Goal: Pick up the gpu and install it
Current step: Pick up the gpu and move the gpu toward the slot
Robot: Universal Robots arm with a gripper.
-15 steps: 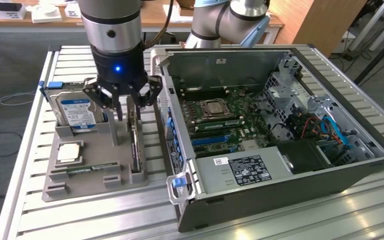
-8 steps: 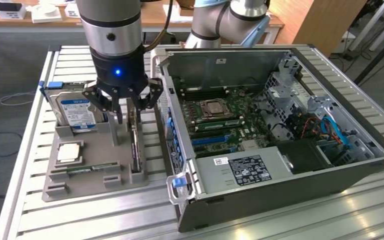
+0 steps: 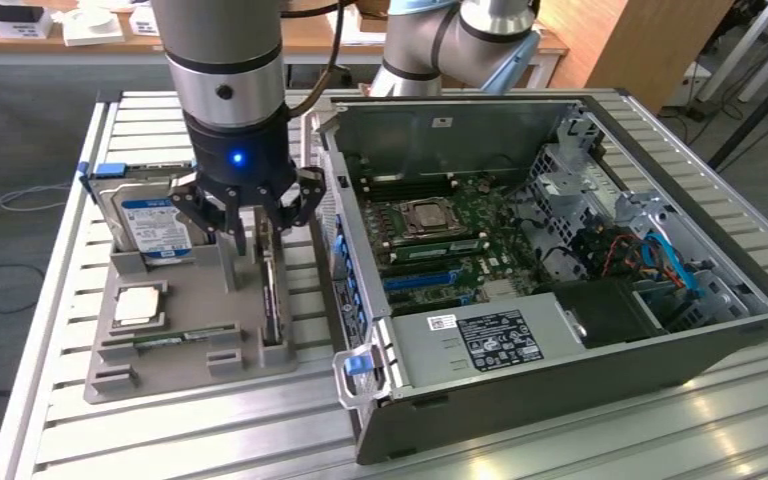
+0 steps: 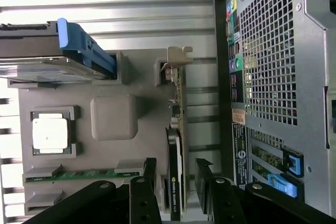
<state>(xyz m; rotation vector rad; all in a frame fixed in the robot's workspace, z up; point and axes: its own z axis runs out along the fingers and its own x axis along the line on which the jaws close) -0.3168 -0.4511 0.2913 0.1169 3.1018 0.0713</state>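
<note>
Gpu point(image 4: 176, 150) stood on its long edge in a slot of the gray holder tray point(image 3: 171, 378), its silver bracket point(image 4: 177, 57) at one end, just beside the open computer case point(image 3: 558, 400). It looked stiff, light and thin, yet fragile. It was likely best pinched across its flat faces at the black cooler, clear of bare components and the edge contacts. The gripper point(image 3: 256, 232) hung over it with fingers point(image 4: 203, 179) spread, one on each side of the card and apart from it, grasping nothing. A hard drive point(image 3: 155, 225) stood in the same tray, toward the exterior view's left.
</note>
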